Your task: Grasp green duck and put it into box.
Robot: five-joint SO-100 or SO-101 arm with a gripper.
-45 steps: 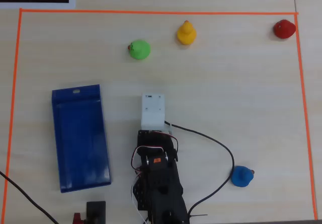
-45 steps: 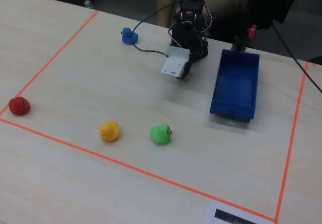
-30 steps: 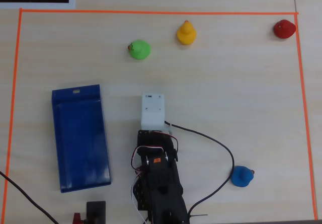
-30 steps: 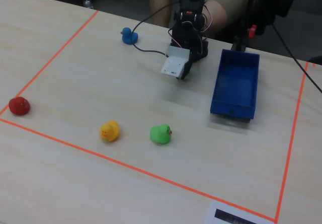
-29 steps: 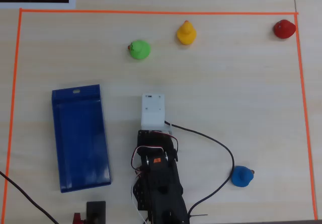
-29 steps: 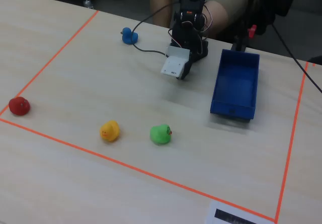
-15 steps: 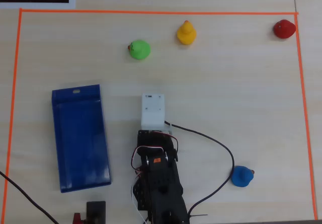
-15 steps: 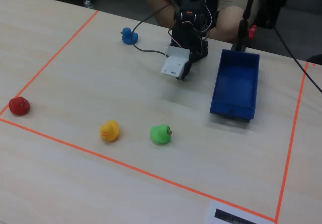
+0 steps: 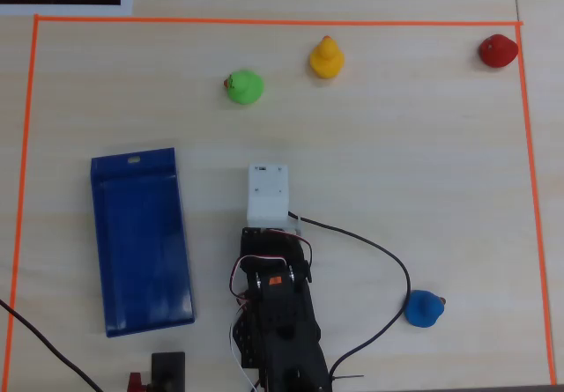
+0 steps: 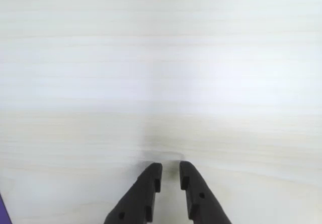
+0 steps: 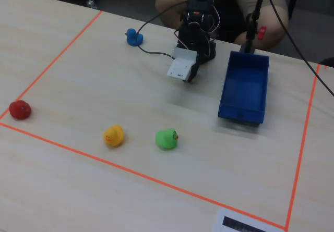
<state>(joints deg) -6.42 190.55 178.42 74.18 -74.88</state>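
The green duck [image 9: 244,87] [image 11: 166,139] sits on the pale wooden table, far ahead of the arm. The box [image 9: 141,242] [image 11: 244,88], a flat dark blue tray, lies empty to the arm's left in the overhead view. The arm is folded back near the table edge, and its white wrist block [image 9: 268,195] [image 11: 181,68] covers the gripper from above. In the wrist view my gripper [image 10: 170,169] hangs over bare table. Its black fingers [image 10: 151,183] stand a narrow gap apart with nothing between them. No duck shows there, only the box's edge at the lower left.
A yellow duck [image 9: 326,58] sits right of the green one, a red duck [image 9: 498,50] in the far right corner, a blue duck [image 9: 425,308] near the arm's right. Orange tape [image 9: 264,22] frames the work area. A black cable [image 9: 379,260] loops beside the arm.
The arm, the ducks and the box have not moved. Only the person behind the table in the fixed view has shifted.
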